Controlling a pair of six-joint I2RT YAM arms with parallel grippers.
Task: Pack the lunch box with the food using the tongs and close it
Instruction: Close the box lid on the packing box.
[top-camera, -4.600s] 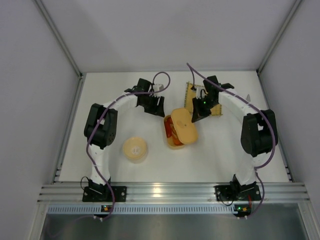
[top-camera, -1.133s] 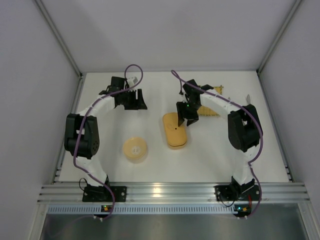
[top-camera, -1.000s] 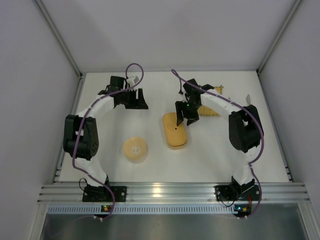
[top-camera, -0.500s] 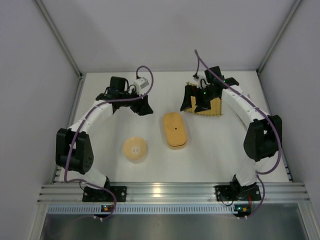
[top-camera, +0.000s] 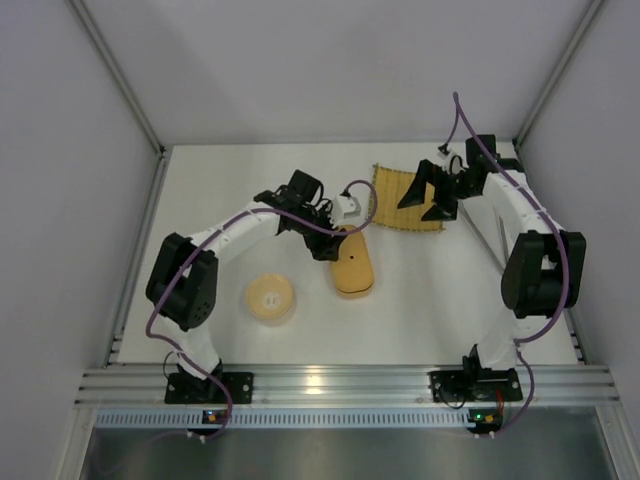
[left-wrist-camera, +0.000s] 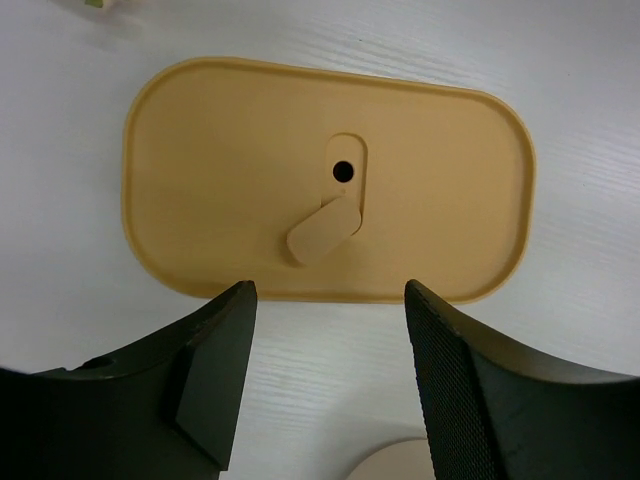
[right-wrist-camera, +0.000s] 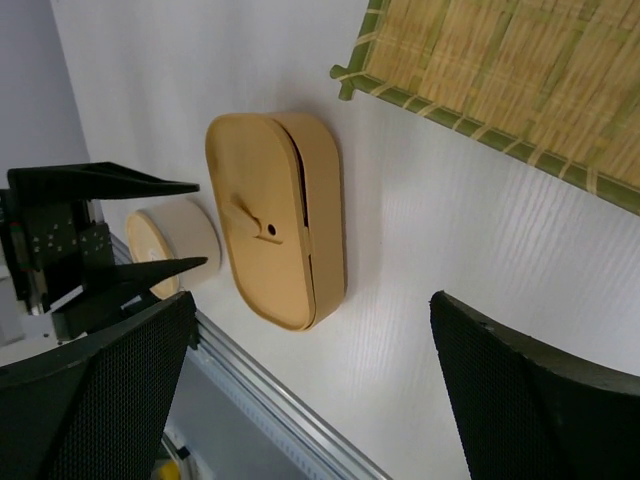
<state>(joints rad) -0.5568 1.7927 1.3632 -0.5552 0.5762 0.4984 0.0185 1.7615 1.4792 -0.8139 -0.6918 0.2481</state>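
Observation:
The lunch box (top-camera: 352, 265) lies in the middle of the table with its matching lid on it; in the left wrist view the lid (left-wrist-camera: 330, 215) shows a small hole and a tab. The food is hidden. My left gripper (top-camera: 331, 243) hovers at the box's far-left end, open, with only bare table between its fingers (left-wrist-camera: 215, 375). My right gripper (top-camera: 427, 197) hangs over the bamboo mat, open wide and empty, well to the right of the lunch box (right-wrist-camera: 280, 220). A thin grey strip (top-camera: 492, 238) by the right arm may be the tongs.
A flat bamboo mat (top-camera: 395, 190) lies at the back right, also seen in the right wrist view as the mat (right-wrist-camera: 520, 90). A round tan container (top-camera: 270, 298) sits left of the box. The aluminium rail (top-camera: 320, 382) runs along the near edge.
The right gripper pulled back from the box to over the mat and opened wide. The left arm swung left, then back right until its gripper reached the box. The lid went on.

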